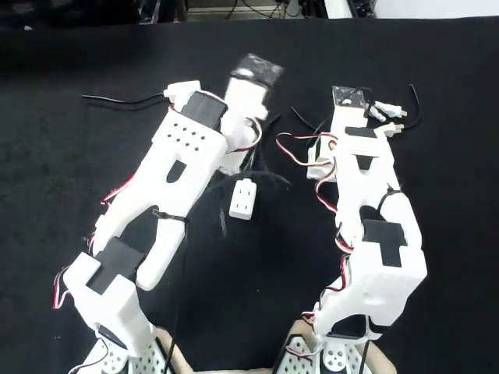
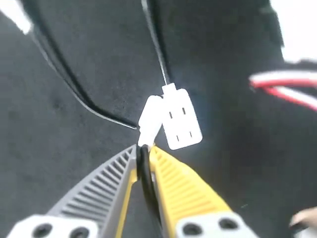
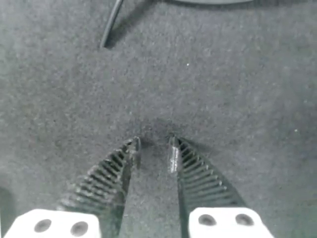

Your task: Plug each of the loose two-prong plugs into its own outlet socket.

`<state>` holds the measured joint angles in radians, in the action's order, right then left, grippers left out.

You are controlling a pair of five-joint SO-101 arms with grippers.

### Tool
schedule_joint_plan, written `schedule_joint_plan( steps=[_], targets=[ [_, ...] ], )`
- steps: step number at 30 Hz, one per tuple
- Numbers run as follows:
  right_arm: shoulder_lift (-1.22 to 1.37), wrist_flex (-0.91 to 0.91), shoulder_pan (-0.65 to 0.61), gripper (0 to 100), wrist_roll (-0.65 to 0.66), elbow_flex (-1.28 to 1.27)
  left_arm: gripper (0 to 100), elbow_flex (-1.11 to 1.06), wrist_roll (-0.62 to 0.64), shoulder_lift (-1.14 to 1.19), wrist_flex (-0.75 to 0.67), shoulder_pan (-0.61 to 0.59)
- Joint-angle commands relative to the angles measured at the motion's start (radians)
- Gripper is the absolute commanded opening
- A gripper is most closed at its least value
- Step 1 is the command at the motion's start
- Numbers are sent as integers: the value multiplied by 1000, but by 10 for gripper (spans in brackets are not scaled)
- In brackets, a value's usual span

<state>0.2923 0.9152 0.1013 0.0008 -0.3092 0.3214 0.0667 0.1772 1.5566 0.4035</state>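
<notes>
A white outlet block (image 1: 242, 199) lies on the black cloth between the two arms; its paired slots (image 2: 181, 124) face up. My left gripper (image 2: 143, 148) is shut on the tail of a white two-prong plug (image 2: 151, 116), which hangs in the air above the cloth. The plug's prongs are hidden. Three loose white plugs (image 1: 387, 111) (image 1: 394, 128) with black cords lie far right, beside the end of the right arm (image 1: 351, 117). My right gripper (image 3: 153, 146) hangs just above bare cloth, slightly open, with nothing between its fingers.
Black cords (image 2: 74, 84) curve across the cloth near the block, and one cord (image 3: 111, 22) crosses ahead of the right gripper. Red and white servo wires (image 1: 300, 144) hang between the arms. The table's far edge (image 1: 249, 15) runs along the back.
</notes>
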Motion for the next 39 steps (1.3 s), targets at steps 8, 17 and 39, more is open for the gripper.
schedule_joint_plan(
  steps=[8,17,39],
  targets=[
    [-25,71,-107,117,198,10,29,-38,292,-15,38,-424],
    [-18,155,-347,117,321,8,29,-41,316,-15,37,-541],
    [99,106,-641,119,313,171,29,-19,319,-17,34,-656]
  ],
)
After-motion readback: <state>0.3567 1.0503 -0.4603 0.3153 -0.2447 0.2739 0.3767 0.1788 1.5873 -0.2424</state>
